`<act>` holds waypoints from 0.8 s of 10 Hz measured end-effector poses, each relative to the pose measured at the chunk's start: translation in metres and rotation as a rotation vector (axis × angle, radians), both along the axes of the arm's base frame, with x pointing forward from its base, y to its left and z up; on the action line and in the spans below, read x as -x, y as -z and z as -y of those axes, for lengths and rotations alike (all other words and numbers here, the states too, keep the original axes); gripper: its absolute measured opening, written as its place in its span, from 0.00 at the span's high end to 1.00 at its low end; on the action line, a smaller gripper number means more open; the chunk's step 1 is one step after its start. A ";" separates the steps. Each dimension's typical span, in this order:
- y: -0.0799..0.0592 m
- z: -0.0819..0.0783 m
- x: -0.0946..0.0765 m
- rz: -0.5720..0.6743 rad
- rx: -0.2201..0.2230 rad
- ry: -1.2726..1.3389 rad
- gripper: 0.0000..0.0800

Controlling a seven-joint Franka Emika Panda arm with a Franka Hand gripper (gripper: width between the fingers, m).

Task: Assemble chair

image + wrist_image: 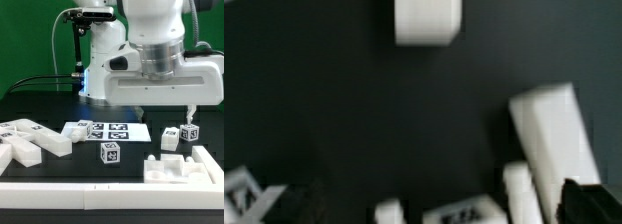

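Note:
The chair is in loose white parts. Several bars and slabs (35,140) lie at the exterior view's left. Two small tagged blocks (180,135) stand at its right, with a chunky notched piece (175,167) in front of them. My gripper (441,202) hangs above the table's right side, open and holding nothing. One pale fingertip (186,114) shows just above the tagged blocks. The blurred wrist view shows a white bar (557,130), a rounded white post (425,20) and tagged pieces (459,212) on the dark table below the jaws.
The marker board (105,129) lies flat mid-table with a lone tagged cube (110,152) in front of it. A long white rail (100,190) runs along the front edge. The arm's base (100,60) and cables stand behind.

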State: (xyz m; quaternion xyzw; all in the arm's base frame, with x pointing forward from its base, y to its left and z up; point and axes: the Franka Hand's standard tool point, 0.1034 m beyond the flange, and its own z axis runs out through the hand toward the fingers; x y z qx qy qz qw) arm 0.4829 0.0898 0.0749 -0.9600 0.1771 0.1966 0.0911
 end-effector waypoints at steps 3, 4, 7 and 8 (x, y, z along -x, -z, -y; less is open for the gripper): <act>0.004 0.001 0.007 -0.197 -0.060 -0.036 0.19; 0.006 0.000 0.010 -0.267 -0.082 -0.050 0.19; 0.024 -0.014 0.029 -0.446 -0.166 -0.140 0.19; 0.024 -0.013 0.028 -0.487 -0.180 -0.146 0.19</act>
